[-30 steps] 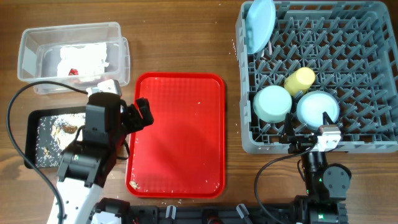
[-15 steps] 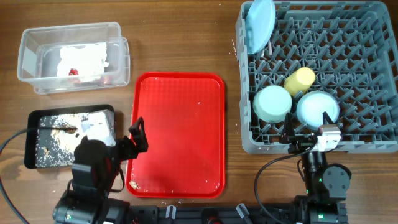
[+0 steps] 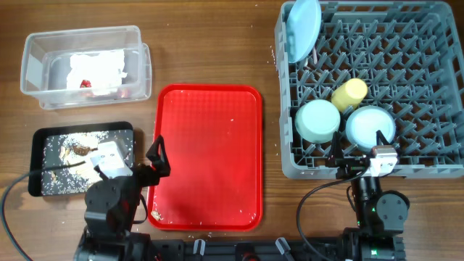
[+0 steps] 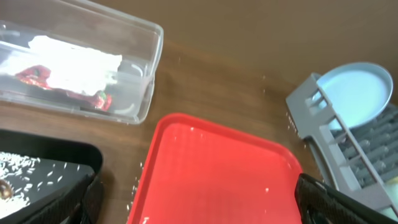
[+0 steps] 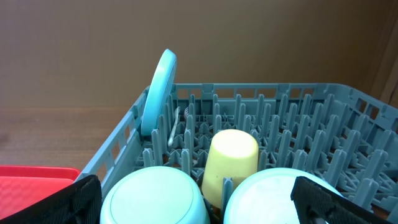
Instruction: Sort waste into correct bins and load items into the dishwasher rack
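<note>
The clear tub (image 3: 83, 65) at the back left holds the crumpled white wrapper with red marks (image 3: 98, 70), which also shows in the left wrist view (image 4: 74, 65). The black tray (image 3: 54, 159) holds rice crumbs and brown scraps (image 3: 78, 151). The grey rack (image 3: 377, 87) holds the light blue plate (image 3: 301, 29) on edge, the yellow cup (image 3: 349, 93), the mint bowl (image 3: 317, 119) and the light blue bowl (image 3: 370, 126), both upside down. A thin white utensil (image 5: 170, 134) stands by the plate. My left gripper (image 3: 158, 159) (image 4: 199, 211) is open and empty at the red tray's left edge. My right gripper (image 3: 360, 158) (image 5: 199, 208) is open and empty at the rack's front wall.
The flat red tray (image 3: 206, 156) lies in the middle with a few crumbs (image 3: 156, 214) on it and along its left edge. Bare wooden table (image 3: 210, 43) lies behind the tray, between the tub and the rack.
My left arm has pulled back toward the front edge, and now hides less of the black tray. The right arm has not moved.
</note>
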